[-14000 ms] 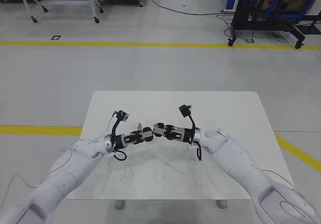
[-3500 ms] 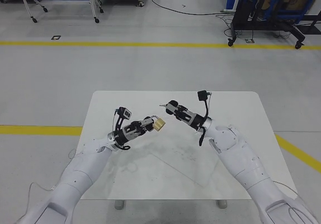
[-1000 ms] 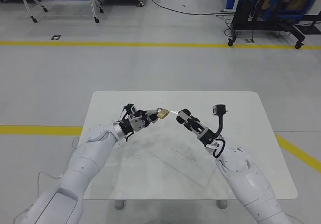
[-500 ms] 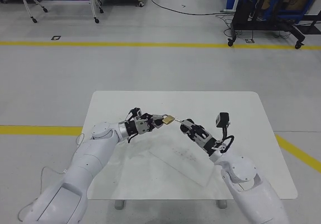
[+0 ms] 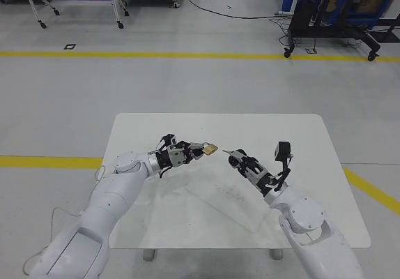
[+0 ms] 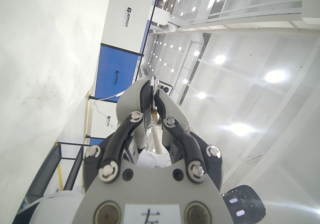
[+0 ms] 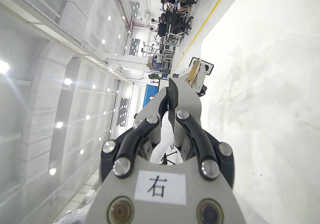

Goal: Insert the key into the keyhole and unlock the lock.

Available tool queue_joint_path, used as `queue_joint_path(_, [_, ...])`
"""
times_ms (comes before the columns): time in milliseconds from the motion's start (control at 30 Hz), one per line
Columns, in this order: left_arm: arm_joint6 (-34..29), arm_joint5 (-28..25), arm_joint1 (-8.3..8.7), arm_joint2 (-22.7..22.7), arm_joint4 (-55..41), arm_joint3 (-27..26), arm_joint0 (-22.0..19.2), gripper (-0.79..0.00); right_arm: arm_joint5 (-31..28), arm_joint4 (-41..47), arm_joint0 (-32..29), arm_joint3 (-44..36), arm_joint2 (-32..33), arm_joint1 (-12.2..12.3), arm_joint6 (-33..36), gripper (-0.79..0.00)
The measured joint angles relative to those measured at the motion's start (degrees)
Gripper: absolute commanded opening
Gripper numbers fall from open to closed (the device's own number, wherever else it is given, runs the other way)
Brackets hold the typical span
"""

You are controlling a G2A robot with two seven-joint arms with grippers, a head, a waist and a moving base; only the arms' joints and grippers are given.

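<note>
A brass padlock (image 5: 210,148) hangs above the middle of the white table (image 5: 290,132), with my left gripper (image 5: 198,150) shut on it. In the left wrist view, the lock's silvery shackle (image 6: 155,82) is pinched between the pads of that gripper (image 6: 152,91). My right gripper (image 5: 232,155) is just to the right of the lock, shut on a small key (image 5: 225,152) whose tip points at it across a small gap. The right wrist view has the right gripper (image 7: 172,90) closed, with the brass lock (image 7: 194,73) just beyond its tips.
Both grippers are held above the bare table top. A yellow floor line (image 5: 33,161) passes on either side of the table. Racks and a dark cart (image 5: 332,28) stand far off across the floor.
Over the last second the left gripper held the lock still. The right gripper has drawn back slightly toward the near right, opening a small gap between key and lock.
</note>
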Motion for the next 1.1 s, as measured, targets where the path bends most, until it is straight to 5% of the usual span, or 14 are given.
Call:
queue_joint_path(433, [2.5,-0.1,0.33,-0.6,0.8,-3.0,1.6,-0.785,10.9,-19.1,-4.9,-8.4,-6.9,-0.6,-15.0,-0.785])
queue_joint_path(733, [5.4,-0.7,1.77,-2.8,4.1,-9.0,4.5,-0.785,14.9,-11.6,-2.8,-6.6,-10.5,-2.1,-17.8,-0.785])
queue_joint_path(1100, [8.8,-0.7,2.89,-4.8,7.7,-14.8,7.5,-0.785,9.8,-7.0,-1.8,-4.0,-12.3,-3.5,-25.6,-0.785])
